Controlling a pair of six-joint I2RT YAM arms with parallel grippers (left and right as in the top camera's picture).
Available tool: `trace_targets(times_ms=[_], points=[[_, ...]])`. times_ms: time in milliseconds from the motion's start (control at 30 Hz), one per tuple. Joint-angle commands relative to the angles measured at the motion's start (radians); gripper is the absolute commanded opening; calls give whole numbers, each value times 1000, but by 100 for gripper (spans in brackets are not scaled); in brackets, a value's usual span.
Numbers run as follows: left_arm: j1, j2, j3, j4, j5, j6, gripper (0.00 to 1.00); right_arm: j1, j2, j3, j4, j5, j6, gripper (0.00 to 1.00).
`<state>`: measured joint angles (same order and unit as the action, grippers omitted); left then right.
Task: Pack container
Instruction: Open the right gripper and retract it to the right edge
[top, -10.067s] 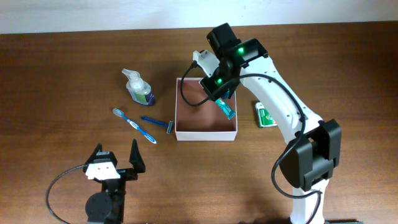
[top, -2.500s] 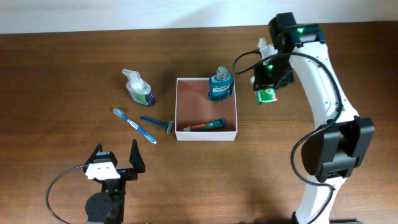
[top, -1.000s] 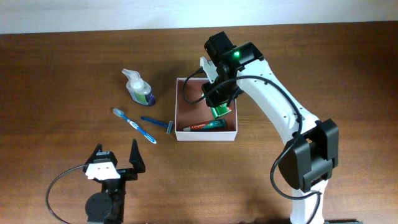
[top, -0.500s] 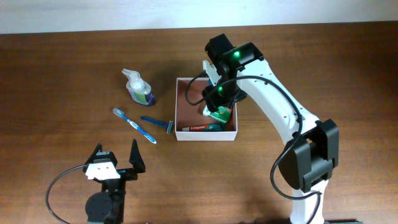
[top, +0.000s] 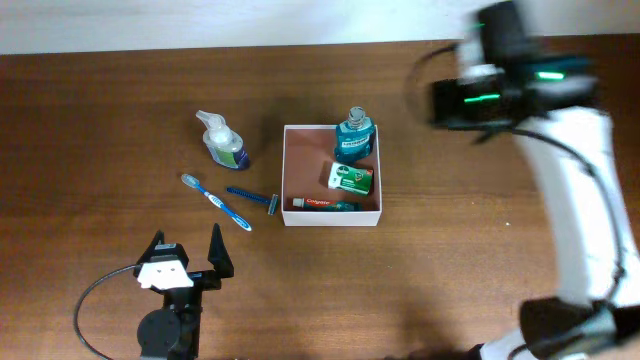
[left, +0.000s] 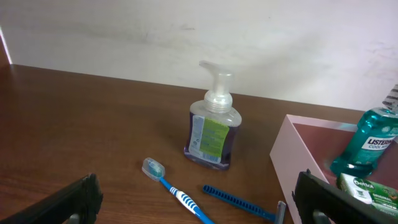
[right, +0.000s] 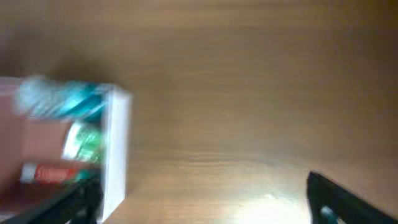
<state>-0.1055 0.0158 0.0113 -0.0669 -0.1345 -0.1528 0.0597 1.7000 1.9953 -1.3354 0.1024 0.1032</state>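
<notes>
Your container (top: 330, 218) sits flat near the middle of the table (top: 90, 120), a little toward the far side, with its reddish-brown floor showing. You have three things inside it: a teal mouthwash bottle (top: 354, 137) standing upright in the far right corner, a green packet (top: 351, 178) just in front of that bottle, and a toothpaste tube (top: 322, 203) lying along the near wall.

To the left of the container, out on the wood, a clear pump bottle (top: 223, 141) stands upright. Nearer to you a blue toothbrush (top: 215, 200) and a blue razor (top: 253, 198) lie flat. The razor's head is just beside the container's left wall, and the two do not touch.

Your left gripper (top: 186, 240) hangs near the front edge of the table, well apart from the container. Its jaws are spread wide with nothing between them, and its camera looks across at the pump bottle, the toothbrush and the razor.

Your right gripper (right: 202, 186) is only a blur in the overhead view, to the right of the container and apart from it. In its own blurred wrist view the two fingers (right: 336, 199) sit at the lower corners, far apart, with bare wood between them and nothing held. The container's white wall stands at the left edge of that view
</notes>
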Motion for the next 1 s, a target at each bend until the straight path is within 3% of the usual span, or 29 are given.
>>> trace_targets(times_ms=[0,300,967], points=[[-3,-3,-2,-2,7,16,100,-145,-30,11,-13,28,19,99],[-3,-3,-2,-2,7,16,99,-357,-18,11,-22,-24,18,99],[-3,-3,-2,-2,7,16,99,-369,-18,11,-21,-23,18,99]])
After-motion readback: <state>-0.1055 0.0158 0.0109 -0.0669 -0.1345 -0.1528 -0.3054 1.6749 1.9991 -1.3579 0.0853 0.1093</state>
